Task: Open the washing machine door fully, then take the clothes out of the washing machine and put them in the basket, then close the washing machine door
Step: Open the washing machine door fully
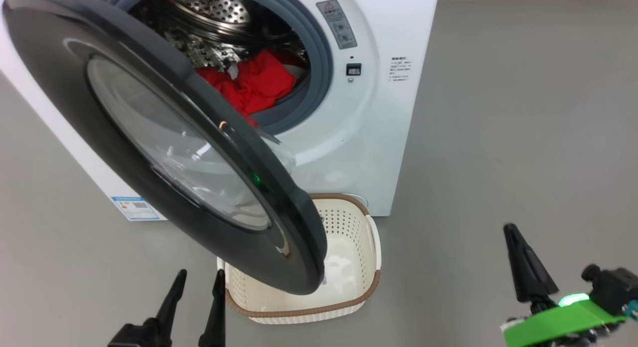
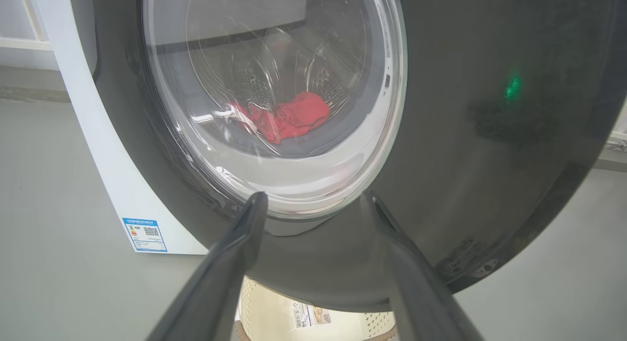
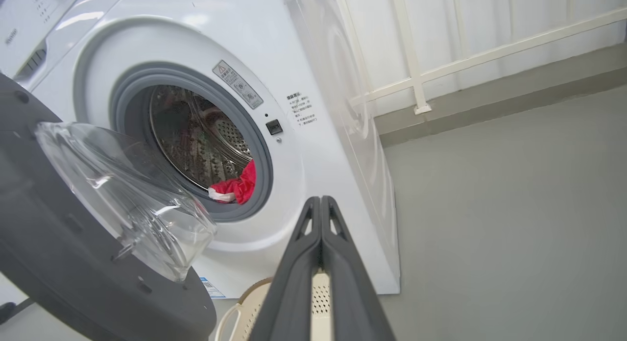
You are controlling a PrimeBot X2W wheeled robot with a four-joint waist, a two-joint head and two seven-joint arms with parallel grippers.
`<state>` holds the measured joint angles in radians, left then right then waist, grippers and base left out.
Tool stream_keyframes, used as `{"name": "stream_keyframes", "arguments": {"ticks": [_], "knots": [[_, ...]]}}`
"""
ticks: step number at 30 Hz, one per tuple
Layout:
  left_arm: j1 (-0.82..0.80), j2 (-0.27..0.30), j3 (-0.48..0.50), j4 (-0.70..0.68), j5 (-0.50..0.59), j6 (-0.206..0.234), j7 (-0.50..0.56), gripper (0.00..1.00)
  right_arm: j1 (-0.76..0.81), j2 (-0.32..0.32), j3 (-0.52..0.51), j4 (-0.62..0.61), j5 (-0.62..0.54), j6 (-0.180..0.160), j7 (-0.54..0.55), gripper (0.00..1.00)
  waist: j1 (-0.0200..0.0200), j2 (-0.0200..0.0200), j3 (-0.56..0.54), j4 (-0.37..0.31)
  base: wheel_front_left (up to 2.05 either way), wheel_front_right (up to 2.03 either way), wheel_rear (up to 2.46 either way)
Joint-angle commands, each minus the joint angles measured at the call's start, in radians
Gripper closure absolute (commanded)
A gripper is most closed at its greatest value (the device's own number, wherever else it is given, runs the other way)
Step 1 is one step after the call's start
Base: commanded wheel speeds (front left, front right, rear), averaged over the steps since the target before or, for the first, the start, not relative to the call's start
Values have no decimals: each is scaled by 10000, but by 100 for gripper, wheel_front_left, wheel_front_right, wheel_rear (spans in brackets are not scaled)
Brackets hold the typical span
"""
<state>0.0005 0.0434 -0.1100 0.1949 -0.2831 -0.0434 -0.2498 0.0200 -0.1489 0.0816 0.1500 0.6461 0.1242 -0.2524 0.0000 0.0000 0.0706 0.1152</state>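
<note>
1. Washer: It stands on the grey floor, and we see its round opening, grey ring and steel drum. A blue sticker sits at the lower left corner of its front.
2. Door: It is partly open, swung out on the washer's left side. Its black outer face and clear glass bowl are turned towards us. In the head view its lower edge overlaps the basket's left part.
3. Clothes: The red bundle lies inside the drum at the lower front, against the grey ring. A small white patch shows in it. The left wrist view shows the bundle through the door glass.
4. Basket: It stands on the floor just in front of the washer, below the opening. A paper label lies on its bottom.
5. Left gripper: Its fingers are spread wide and hold nothing. It points at the door's outer face, with the tips near the lower rim and just left of the basket.
6. Right gripper: Its fingers are pressed together with nothing between them. It hangs over the bare floor to the right of the basket, well apart from the washer. In the right wrist view it points towards the washer's lower front.
</note>
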Motion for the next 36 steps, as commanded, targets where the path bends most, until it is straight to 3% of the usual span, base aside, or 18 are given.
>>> {"name": "stream_keyframes", "arguments": {"ticks": [1, 9, 16, 20, 28, 36], "knots": [[-106, 68, 235, -243, -86, 57, -120, 0, -634, -98, 392, -295, 473, 65, -93, 100, 0, 0, -30, 128, 0, 0, 0], [-83, 68, 64, -233, -178, 115, -120, 0, -1891, -287, 1936, -452, 3007, 65, -93, 100, 0, 0, -76, 595, 0, 0, 0], [-38, 68, -98, -259, -289, 182, -120, 0, -2903, -760, 3702, -640, 6639, 65, 3, 100, 0, 0, -50, 999, 0, 0, 0], [-62, 68, -195, -285, -357, 228, -120, 0, -3414, -1098, 4312, -660, 8328, 65, 851, 100, 0, 0, 34, 1158, 0, 0, 0], [-206, 68, -382, -318, -488, 293, -120, 0, -3922, -1050, 4288, -190, 10402, 65, 3336, 100, 0, 0, 335, 1401, 0, 0, 0], [-433, 68, -635, -316, -700, 378, -120, 0, -4127, -756, 3552, 222, 10984, 65, 5421, 100, 0, 0, 671, 1636, 0, 0, 0]]}}
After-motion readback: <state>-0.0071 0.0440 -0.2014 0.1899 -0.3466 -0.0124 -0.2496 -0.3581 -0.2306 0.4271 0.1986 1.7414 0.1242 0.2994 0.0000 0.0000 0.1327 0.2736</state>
